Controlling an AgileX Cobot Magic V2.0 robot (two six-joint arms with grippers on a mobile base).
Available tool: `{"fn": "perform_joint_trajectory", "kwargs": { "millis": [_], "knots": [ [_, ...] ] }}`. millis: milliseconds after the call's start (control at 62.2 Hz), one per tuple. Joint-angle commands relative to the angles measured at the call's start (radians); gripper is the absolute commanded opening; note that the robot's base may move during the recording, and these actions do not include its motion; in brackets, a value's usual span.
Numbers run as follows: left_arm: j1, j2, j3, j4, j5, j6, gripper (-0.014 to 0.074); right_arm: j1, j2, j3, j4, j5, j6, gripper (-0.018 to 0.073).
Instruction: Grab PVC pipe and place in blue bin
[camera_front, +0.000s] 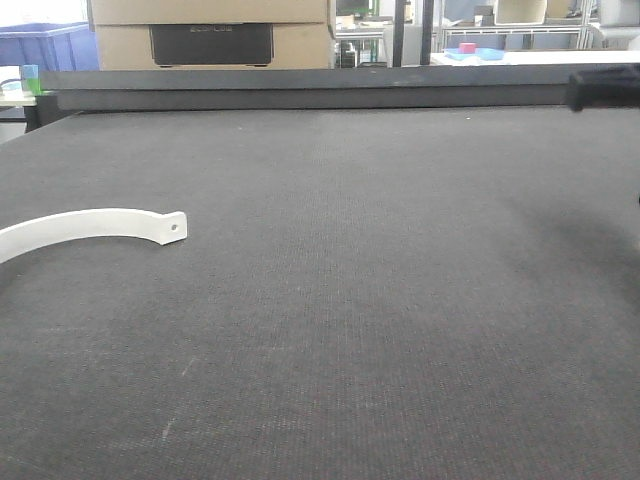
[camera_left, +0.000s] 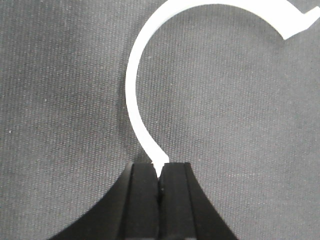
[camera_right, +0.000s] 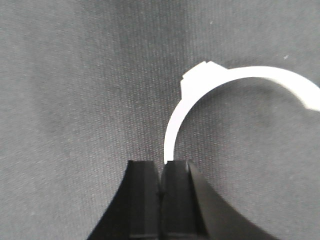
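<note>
The PVC pipe is a thin white curved strip (camera_front: 95, 225) lying on the dark table (camera_front: 380, 300) at the left, with a holed tab at its right end. In the left wrist view this strip (camera_left: 137, 65) arcs away from my left gripper (camera_left: 160, 167), which is shut with the strip's tapered end hidden behind the fingertips. My right gripper (camera_right: 161, 167) is shut too. Another white curved strip (camera_right: 235, 75) ends behind its right finger (camera_right: 177, 200), not in the gap. A blue bin (camera_front: 45, 45) stands far back left, beyond the table.
A raised dark rail (camera_front: 300, 90) runs along the table's far edge. Cardboard boxes (camera_front: 210, 30) and shelving stand behind it. A black arm part (camera_front: 605, 87) juts in at the upper right.
</note>
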Motion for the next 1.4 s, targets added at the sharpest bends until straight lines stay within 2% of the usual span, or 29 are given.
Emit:
{"fn": "perform_joint_trajectory", "kwargs": {
  "millis": [0, 209, 322, 627, 1078, 1271, 1383],
  "knots": [
    [-0.005, -0.003, -0.004, -0.019, 0.017, -0.003, -0.0111, -0.012, 0.016, -0.008, 0.02, 0.004, 0.009, -0.0127],
    [-0.005, -0.003, -0.004, -0.036, 0.03, -0.003, -0.0111, -0.074, 0.047, -0.008, 0.083, -0.022, 0.009, 0.0096],
    [-0.005, -0.003, -0.004, -0.036, 0.03, -0.003, -0.0111, -0.076, 0.078, -0.008, 0.091, -0.032, 0.009, 0.0146],
    [-0.005, -0.003, -0.004, -0.036, 0.035, -0.003, -0.0111, -0.064, 0.119, -0.008, 0.106, -0.11, 0.009, 0.0146],
    [-0.005, -0.003, -0.004, -0.036, 0.054, -0.003, -0.0111, -0.064, 0.157, -0.008, 0.088, -0.091, 0.06, 0.0146],
    [-0.005, -0.003, -0.004, -0.036, 0.054, -0.003, -0.0111, -0.064, 0.159, -0.008, 0.0, -0.084, 0.186, 0.0146],
    [-0.005, -0.003, -0.004, -0.036, 0.054, -0.003, -0.0111, -0.064, 0.159, -0.008, 0.0, -0.088, 0.188, 0.0146]
  ]
}}
